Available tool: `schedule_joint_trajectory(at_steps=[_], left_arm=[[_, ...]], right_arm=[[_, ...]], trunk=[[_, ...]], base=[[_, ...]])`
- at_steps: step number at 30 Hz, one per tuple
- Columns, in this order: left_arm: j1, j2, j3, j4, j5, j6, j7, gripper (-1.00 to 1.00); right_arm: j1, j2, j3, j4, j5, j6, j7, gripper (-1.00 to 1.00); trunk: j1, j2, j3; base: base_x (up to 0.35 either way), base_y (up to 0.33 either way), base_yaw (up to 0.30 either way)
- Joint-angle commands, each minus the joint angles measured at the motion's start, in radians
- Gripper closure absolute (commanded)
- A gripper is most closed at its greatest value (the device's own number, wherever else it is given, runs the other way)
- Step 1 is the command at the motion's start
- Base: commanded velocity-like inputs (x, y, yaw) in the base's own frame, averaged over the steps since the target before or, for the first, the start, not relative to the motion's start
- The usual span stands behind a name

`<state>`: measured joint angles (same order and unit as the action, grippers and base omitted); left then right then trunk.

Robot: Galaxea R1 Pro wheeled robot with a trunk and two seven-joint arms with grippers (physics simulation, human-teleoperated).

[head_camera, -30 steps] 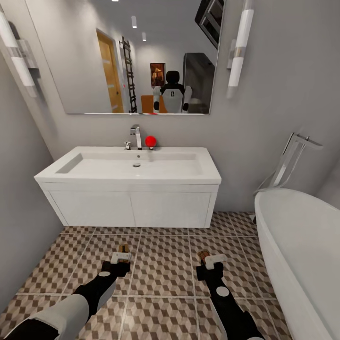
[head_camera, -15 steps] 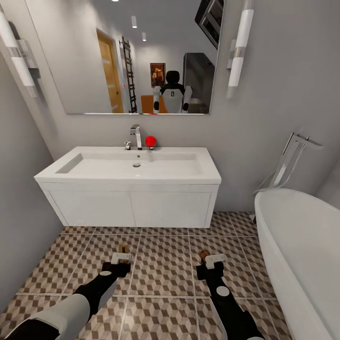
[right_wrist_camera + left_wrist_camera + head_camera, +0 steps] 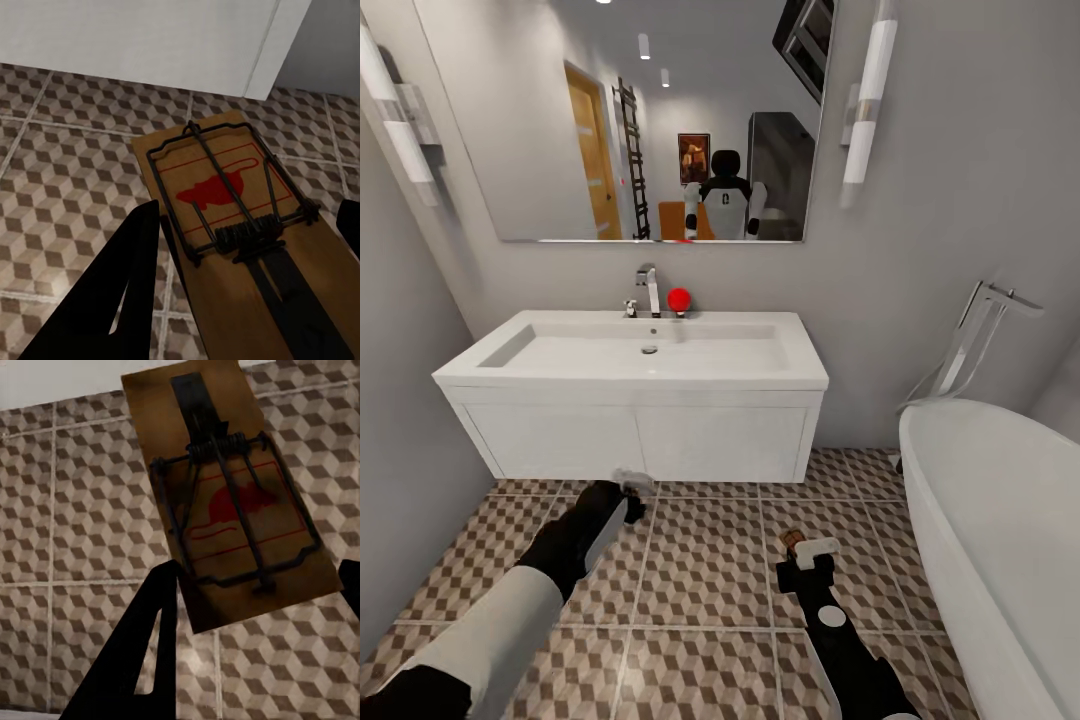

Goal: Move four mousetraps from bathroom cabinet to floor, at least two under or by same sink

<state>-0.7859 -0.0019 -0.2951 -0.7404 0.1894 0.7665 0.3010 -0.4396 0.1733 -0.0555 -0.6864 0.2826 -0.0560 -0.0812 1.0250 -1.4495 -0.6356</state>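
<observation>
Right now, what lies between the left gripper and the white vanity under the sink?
Head view: only bare bathroom floor between the left gripper, holding a mousetrap, and the vanity.

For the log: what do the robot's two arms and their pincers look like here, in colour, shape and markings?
Both arms have a pale grey-white upper shell that gives way to matte black forearm and wrist links. The right arm bears a round white disc on its black wrist. The right pincer has a whitish fingertip; the left pincer likewise ends in pale parts. From the wrist cameras the fingers read as flat black tapering blades. No cables visible.
</observation>
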Motion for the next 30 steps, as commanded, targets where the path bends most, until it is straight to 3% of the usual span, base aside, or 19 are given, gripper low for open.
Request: schedule_joint_trajectory(at_steps=[1,5,7,8,10,11,12,14,16,24,28,30], left_arm=[[-0.034,-0.002,-0.003,-0.022,0.012,0.033,0.046,1.00],[-0.145,-0.008,-0.001,0.070,0.012,0.077,0.111,1.00],[-0.168,-0.009,-0.001,0.137,0.014,0.078,0.117,1.00],[-0.176,-0.015,-0.002,0.211,0.015,0.071,0.115,1.00],[-0.179,-0.031,-0.002,0.302,0.015,0.034,0.101,1.00],[-0.180,-0.041,-0.003,0.359,0.016,-0.012,0.084,1.00],[-0.181,-0.051,-0.004,0.443,0.016,-0.110,0.035,1.00],[-0.182,-0.055,-0.005,0.482,0.015,-0.162,-0.014,1.00],[-0.182,-0.056,-0.007,0.498,0.016,-0.191,-0.048,1.00],[-0.183,-0.057,-0.005,0.504,0.015,-0.206,-0.063,1.00],[-0.183,-0.054,-0.003,0.469,0.013,-0.199,-0.056,1.00],[-0.185,-0.045,-0.002,0.411,0.013,-0.166,-0.050,1.00]], right_arm=[[-0.001,0.001,-0.004,0.001,0.009,-0.004,-0.002,1.00],[-0.001,0.001,-0.004,0.001,0.009,-0.004,-0.002,1.00],[-0.001,0.001,-0.004,0.001,0.009,-0.004,-0.002,1.00],[-0.001,0.001,-0.004,0.001,0.009,-0.004,-0.002,1.00],[-0.001,0.001,-0.004,0.001,0.009,-0.003,-0.002,1.00],[-0.001,0.001,-0.004,0.001,0.009,-0.003,-0.002,1.00],[-0.001,0.001,-0.004,0.001,0.009,-0.003,-0.002,1.00],[-0.001,0.001,-0.004,0.001,0.009,-0.004,-0.002,1.00],[-0.001,0.001,-0.004,0.001,0.009,-0.004,-0.002,1.00],[-0.001,0.001,-0.004,0.001,0.009,-0.002,-0.002,1.00],[-0.001,0.001,-0.004,0.001,0.009,-0.003,-0.003,1.00],[-0.001,0.001,-0.004,0.001,0.009,-0.003,-0.002,1.00]], trunk=[[0.000,0.000,-0.001],[0.000,0.000,-0.001],[0.000,0.000,-0.001],[0.000,0.000,-0.001],[0.000,0.000,-0.001],[0.000,0.000,-0.001],[0.000,0.000,-0.001],[0.000,0.000,-0.001],[0.000,0.000,-0.001],[0.000,0.000,-0.001],[0.000,0.000,-0.001],[0.000,0.000,-0.001]], base=[[0.000,0.000,0.000],[0.000,0.000,0.000],[0.000,0.000,0.000],[0.000,0.000,0.000],[0.000,0.000,0.000],[0.000,0.000,0.000],[0.000,0.000,0.000],[0.000,0.000,0.000],[0.000,0.000,0.000],[0.000,0.000,0.000],[0.000,0.000,0.000],[0.000,0.000,0.000]])
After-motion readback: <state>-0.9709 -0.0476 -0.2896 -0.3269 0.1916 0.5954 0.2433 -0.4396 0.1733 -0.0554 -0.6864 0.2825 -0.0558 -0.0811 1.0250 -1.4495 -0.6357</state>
